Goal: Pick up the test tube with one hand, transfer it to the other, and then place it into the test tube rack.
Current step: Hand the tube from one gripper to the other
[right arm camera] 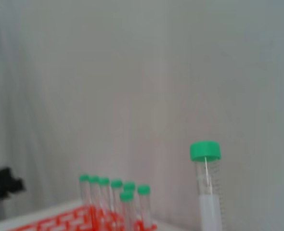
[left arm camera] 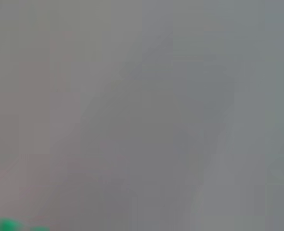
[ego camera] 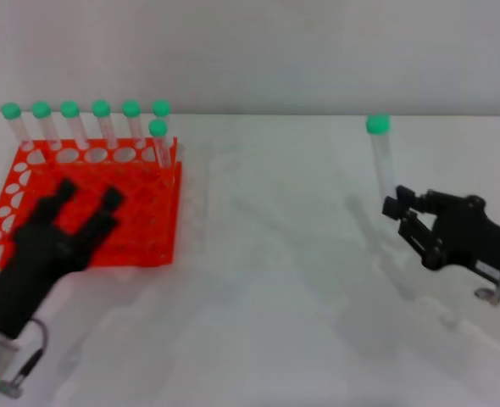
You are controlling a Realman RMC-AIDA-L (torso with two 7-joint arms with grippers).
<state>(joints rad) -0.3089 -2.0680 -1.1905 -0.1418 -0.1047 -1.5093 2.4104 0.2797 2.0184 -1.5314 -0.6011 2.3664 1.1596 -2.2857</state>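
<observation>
test tube rack far left, test tube upright at right

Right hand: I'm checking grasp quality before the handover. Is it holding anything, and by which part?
The right hand holds the test tube upright by its lower end, green cap up.

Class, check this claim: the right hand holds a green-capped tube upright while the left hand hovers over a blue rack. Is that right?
Not quite. The test tube rack is orange-red, not blue, as the head view shows. The rest stands: the right hand holds the test tube upright; the left hand hovers over the rack.
</observation>
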